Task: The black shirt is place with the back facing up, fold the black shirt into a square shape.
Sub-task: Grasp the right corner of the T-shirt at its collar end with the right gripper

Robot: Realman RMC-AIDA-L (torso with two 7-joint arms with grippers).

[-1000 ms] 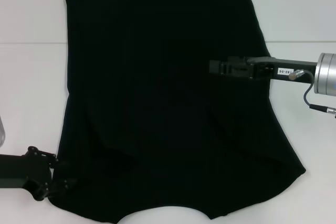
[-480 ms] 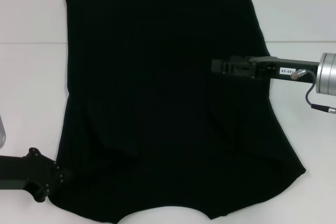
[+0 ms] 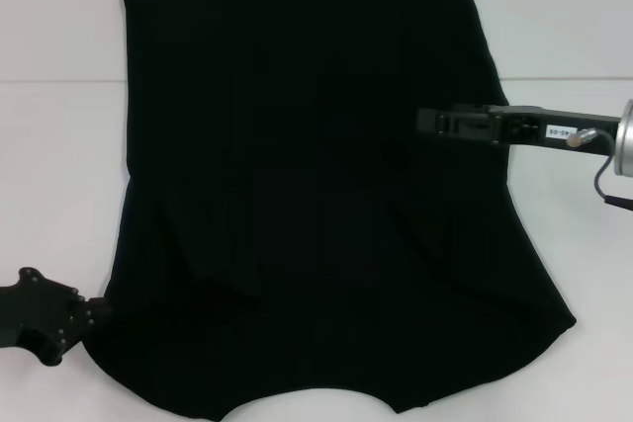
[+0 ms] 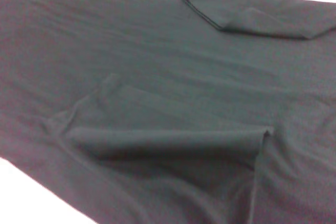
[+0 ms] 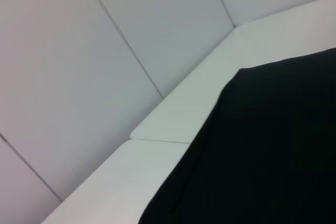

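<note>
Retreating left gripper (image 3: 84, 318), right gripper (image 3: 427, 122), black shirt's near left edge pulled slightly left

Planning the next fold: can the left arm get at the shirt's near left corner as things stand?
Probably yes. The left gripper sits right beside the black shirt at that corner, on the white table, with nothing between them.

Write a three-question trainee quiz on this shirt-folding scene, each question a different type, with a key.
1. True or false: the right claw is over the black shirt.
2. Multiple choice: the left claw is at (A) the shirt's far edge, (B) the shirt's near left corner, (C) the middle of the shirt.
3. Fill in: the shirt lies on a ____ table.

Key: 1 true; 2 B; 3 white.
</note>
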